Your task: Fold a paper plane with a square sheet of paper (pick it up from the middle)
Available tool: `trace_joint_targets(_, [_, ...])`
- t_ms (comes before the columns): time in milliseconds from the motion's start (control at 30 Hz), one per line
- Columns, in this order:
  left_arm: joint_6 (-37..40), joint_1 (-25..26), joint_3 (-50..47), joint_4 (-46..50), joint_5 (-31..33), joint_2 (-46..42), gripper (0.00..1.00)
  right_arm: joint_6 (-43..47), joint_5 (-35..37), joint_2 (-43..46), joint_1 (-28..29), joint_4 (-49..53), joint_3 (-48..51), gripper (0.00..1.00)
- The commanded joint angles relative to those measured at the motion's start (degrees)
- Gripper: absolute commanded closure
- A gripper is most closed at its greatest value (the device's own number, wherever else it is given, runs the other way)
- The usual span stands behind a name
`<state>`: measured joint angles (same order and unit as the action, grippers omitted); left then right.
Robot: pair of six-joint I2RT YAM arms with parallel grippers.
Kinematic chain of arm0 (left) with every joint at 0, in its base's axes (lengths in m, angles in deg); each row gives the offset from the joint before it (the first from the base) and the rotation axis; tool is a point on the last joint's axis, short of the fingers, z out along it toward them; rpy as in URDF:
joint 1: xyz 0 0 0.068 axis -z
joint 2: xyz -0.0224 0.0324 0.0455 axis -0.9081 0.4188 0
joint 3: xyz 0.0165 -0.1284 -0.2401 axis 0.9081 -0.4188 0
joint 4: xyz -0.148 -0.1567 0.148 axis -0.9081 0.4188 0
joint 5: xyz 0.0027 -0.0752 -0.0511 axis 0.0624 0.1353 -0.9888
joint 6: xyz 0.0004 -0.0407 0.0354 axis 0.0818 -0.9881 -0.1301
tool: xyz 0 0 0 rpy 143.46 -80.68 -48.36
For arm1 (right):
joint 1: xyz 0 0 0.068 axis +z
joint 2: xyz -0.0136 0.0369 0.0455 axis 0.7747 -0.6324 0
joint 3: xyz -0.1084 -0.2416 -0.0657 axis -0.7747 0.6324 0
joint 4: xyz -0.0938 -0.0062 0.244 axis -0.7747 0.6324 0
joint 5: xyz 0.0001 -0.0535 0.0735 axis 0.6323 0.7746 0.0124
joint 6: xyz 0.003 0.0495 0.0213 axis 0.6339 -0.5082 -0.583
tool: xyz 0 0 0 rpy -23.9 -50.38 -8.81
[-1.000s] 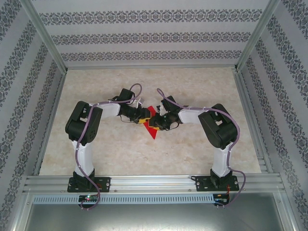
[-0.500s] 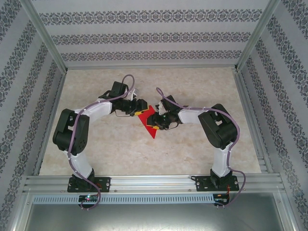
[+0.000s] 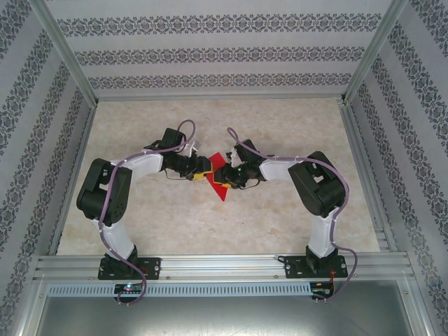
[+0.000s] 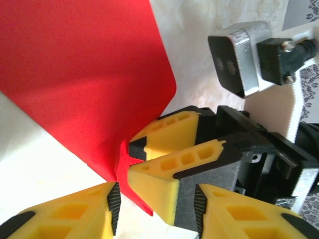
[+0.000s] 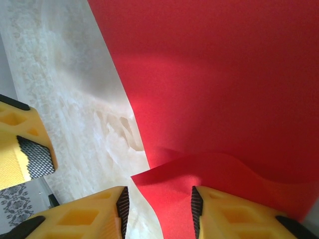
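Observation:
The square sheet of paper (image 3: 222, 192) is bright red and lies mid-table, folded to a point that aims at the near edge. Both grippers meet at its upper part. My left gripper (image 3: 203, 173) comes in from the left. In the left wrist view the left gripper (image 4: 155, 199) is open, with a paper (image 4: 84, 64) corner and one yellow finger (image 4: 159, 184) of the right gripper between its jaws. My right gripper (image 3: 222, 178) comes in from the right. In the right wrist view the right gripper (image 5: 159, 204) stands open astride a raised flap of the paper (image 5: 214, 74).
The pale marbled table (image 3: 161, 224) has free room on all sides of the paper. Patterned walls and aluminium posts (image 3: 66, 63) close in the back and sides. A metal rail (image 3: 224, 266) carries both arm bases at the near edge.
The left gripper drew back up and to the left from the paper, then came back to it; its elbow swung out leftward. The right gripper has barely shifted.

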<state>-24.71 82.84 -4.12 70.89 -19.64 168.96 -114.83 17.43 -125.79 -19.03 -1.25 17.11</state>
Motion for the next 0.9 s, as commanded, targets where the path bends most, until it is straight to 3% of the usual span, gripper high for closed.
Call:
trace_joint_targets(0, [0.06,-0.22,-0.72,-2.08,-1.98,2.33,0.57,0.67,2.11,-0.78,0.66,1.04,2.02,0.63])
trace_joint_targets(200, [0.38,-0.04,-0.40,-2.29,-2.33,4.80,0.61,0.84,2.28,-0.69,0.60,1.50,2.31,0.79])
trace_joint_targets(367, [0.16,0.21,-0.31,-3.00,-2.92,5.89,0.68,1.07,2.45,-0.58,0.58,1.89,2.40,0.85])
trace_joint_targets(867, [1.26,2.10,1.05,-1.73,-2.74,8.49,0.74,1.01,2.50,-0.69,0.60,1.60,2.80,0.93])
